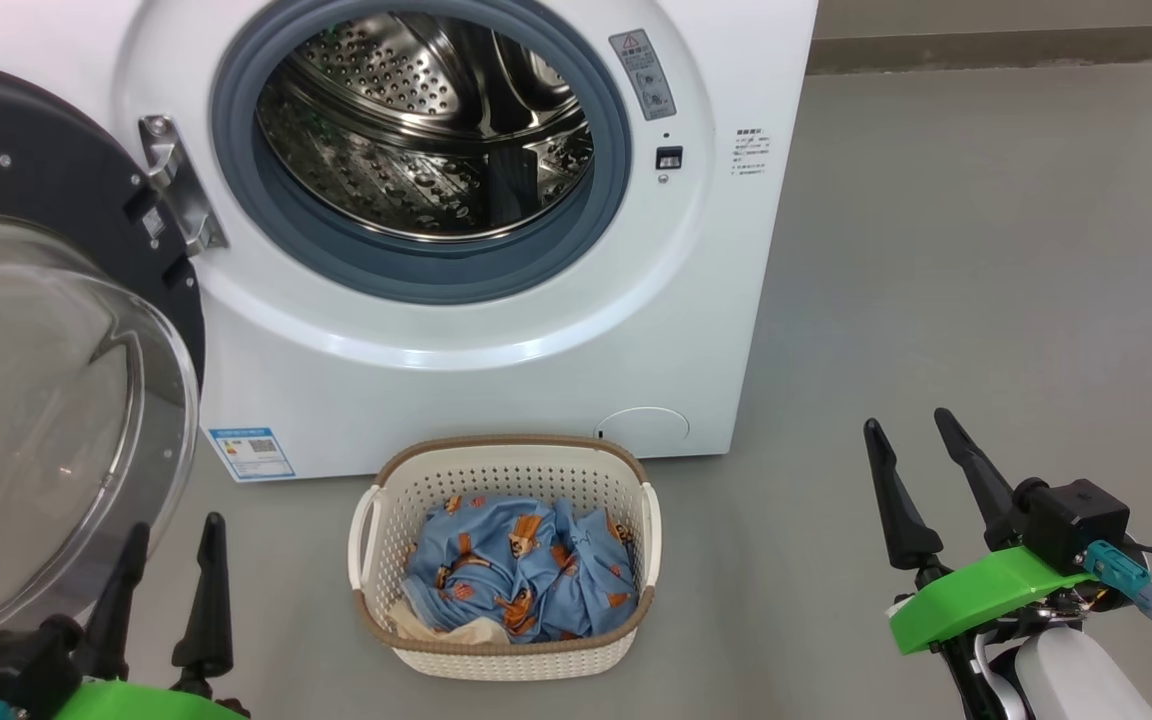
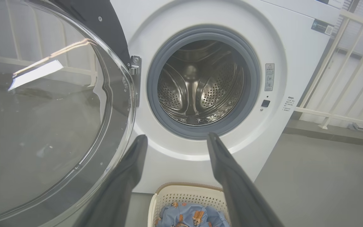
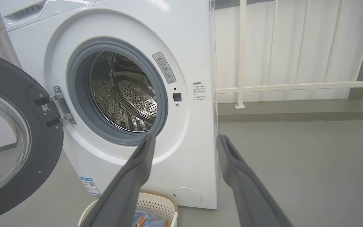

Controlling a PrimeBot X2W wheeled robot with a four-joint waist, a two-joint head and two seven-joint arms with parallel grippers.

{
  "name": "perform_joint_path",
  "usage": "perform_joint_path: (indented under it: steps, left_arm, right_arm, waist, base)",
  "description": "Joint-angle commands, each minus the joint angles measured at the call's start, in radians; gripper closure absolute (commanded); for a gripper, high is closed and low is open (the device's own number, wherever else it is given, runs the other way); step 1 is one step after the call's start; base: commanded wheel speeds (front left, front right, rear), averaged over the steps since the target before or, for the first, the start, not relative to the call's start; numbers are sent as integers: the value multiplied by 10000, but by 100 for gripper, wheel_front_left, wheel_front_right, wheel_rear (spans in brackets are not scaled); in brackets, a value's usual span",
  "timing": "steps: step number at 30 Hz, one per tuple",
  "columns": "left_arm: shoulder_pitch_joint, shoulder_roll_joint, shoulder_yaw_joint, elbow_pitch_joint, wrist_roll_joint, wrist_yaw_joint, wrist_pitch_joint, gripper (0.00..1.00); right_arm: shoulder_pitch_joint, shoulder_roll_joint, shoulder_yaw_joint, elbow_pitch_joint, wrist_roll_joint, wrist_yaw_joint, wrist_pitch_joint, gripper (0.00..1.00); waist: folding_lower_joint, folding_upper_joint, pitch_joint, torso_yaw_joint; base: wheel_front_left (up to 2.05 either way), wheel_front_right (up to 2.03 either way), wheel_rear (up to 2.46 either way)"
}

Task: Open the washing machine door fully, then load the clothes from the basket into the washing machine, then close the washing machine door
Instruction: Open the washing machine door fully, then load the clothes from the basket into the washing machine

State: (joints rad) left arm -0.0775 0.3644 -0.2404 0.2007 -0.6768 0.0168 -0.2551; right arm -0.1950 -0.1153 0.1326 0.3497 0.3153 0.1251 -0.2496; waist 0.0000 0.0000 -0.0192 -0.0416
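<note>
Your left gripper point(image 1: 176, 524) sits closest, fingers spread apart, its base cut off by the bottom edge. Just behind it, the washing machine door point(image 1: 46, 400) stands swung wide on its left hinge, partly out of frame. You can see into the washing machine point(image 1: 536, 360) to its steel drum point(image 1: 426, 130). The basket point(image 1: 506, 442) stands just before the machine, holding the clothes point(image 1: 521, 570); a cream cloth point(image 1: 456, 630) peeks from beneath. Your right gripper point(image 1: 906, 420) hangs spread, well apart from the basket. Both wrist views crop the basket and add a white railing point(image 3: 241, 53) beyond the grey floor point(image 1: 936, 250).
</note>
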Motion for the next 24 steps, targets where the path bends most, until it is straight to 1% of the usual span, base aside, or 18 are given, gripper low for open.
perform_joint_path:
  steps: [1,17,24]
  left_arm:
    - [-312,244,438,-139,180,-49,-66,0]
    - [-352,176,454,-46,301,-67,-66,0]
    - [-374,149,484,-78,366,11,-66,0]
  right_arm:
    - [-266,-38,245,-237,-83,56,-122,0]
    - [-302,-81,330,-206,-28,56,-122,0]
    - [-312,-79,271,-234,-13,56,-122,0]
  waist:
    - [0,0,-9,22]
    - [0,0,-34,106]
    - [0,0,24,112]
  base:
    - [0,0,0]
    - [0,0,0]
    - [0,0,0]
